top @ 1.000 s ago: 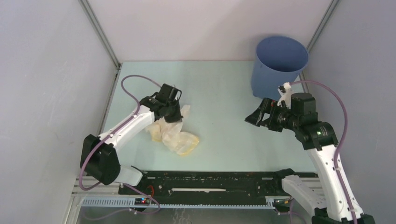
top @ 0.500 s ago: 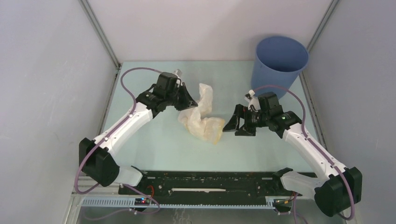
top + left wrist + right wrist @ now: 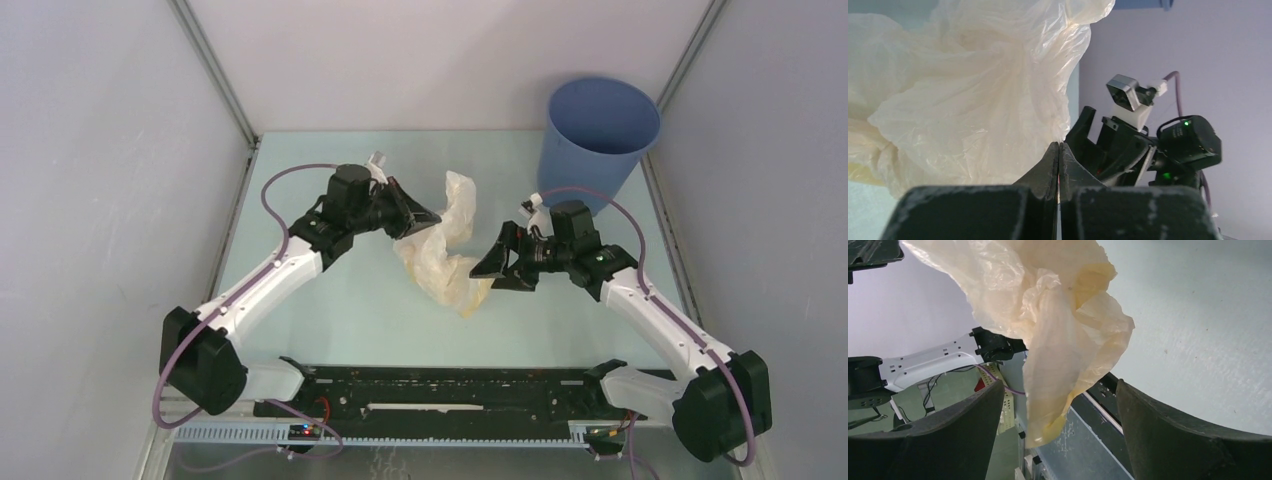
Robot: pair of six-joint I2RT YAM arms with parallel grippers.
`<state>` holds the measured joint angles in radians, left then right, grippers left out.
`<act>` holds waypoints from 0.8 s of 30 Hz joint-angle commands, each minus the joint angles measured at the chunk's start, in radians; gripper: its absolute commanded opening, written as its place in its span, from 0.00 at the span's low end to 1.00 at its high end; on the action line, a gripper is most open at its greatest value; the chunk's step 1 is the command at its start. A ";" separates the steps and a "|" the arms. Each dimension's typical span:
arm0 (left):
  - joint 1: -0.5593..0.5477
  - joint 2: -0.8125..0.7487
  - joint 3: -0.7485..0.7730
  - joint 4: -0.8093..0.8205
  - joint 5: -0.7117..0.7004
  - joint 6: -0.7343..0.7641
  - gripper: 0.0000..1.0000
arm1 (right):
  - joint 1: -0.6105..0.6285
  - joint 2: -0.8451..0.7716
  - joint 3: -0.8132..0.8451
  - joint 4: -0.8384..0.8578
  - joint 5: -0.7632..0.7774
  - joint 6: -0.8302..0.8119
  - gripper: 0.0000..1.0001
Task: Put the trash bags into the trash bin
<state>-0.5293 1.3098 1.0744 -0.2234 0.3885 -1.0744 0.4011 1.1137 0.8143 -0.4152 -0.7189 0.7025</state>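
The trash bag (image 3: 445,245), pale yellowish crinkly plastic, hangs crumpled above the middle of the table. My left gripper (image 3: 425,215) is shut on its upper left part and holds it up. In the left wrist view the jaws (image 3: 1058,150) are pressed together with the bag (image 3: 973,100) bulging just beyond them. My right gripper (image 3: 487,268) is open, its tips at the bag's lower right edge. In the right wrist view the bag (image 3: 1058,340) hangs in front of the gap between the open fingers (image 3: 948,435). The blue trash bin (image 3: 597,135) stands upright at the back right.
Grey walls close in the pale green table (image 3: 330,300) on the left, back and right. A black rail (image 3: 450,385) runs along the near edge between the arm bases. The right arm (image 3: 1148,145) shows close behind the bag in the left wrist view.
My left gripper has carried the bag up off the table and rightward toward the middle. My right gripper has swung left from near the bin up to the bag's lower edge.
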 commanded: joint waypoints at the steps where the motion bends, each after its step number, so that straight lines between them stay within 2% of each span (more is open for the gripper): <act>1: -0.006 -0.009 -0.006 0.116 0.049 -0.077 0.00 | -0.004 -0.006 0.003 0.049 0.012 0.032 0.89; 4: -0.006 -0.008 -0.006 0.169 0.052 -0.114 0.00 | -0.006 0.019 0.003 0.065 -0.007 0.052 0.74; 7: -0.006 -0.004 0.000 0.202 0.049 -0.130 0.00 | -0.042 -0.002 0.004 0.119 -0.054 0.105 0.51; 8: -0.003 -0.006 0.003 0.205 0.041 -0.127 0.00 | -0.063 -0.016 0.004 0.138 -0.076 0.129 0.42; 11: 0.039 -0.036 0.006 0.173 0.002 -0.094 0.00 | -0.165 -0.095 0.005 0.153 -0.106 0.185 0.00; 14: 0.122 -0.085 -0.033 0.153 -0.036 -0.078 0.00 | -0.257 -0.180 0.010 0.156 -0.137 0.226 0.00; 16: 0.172 -0.095 -0.059 0.142 -0.023 -0.083 0.01 | -0.263 -0.198 0.038 0.152 -0.155 0.244 0.00; 17: 0.186 -0.089 -0.056 0.139 -0.003 -0.077 0.07 | -0.249 -0.192 0.056 0.144 -0.161 0.251 0.00; 20: 0.176 -0.071 0.014 0.023 -0.003 0.021 0.49 | -0.226 -0.182 0.078 0.119 -0.146 0.322 0.00; 21: 0.163 -0.079 0.050 -0.044 -0.042 0.074 0.62 | -0.229 -0.185 0.082 0.085 -0.124 0.355 0.00; 24: 0.104 -0.132 0.127 -0.216 -0.203 0.216 0.92 | -0.252 -0.171 0.114 -0.016 -0.073 0.452 0.00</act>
<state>-0.3580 1.2499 1.0710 -0.2218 0.3386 -1.0580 0.1658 0.9272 0.8753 -0.3256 -0.8314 1.0004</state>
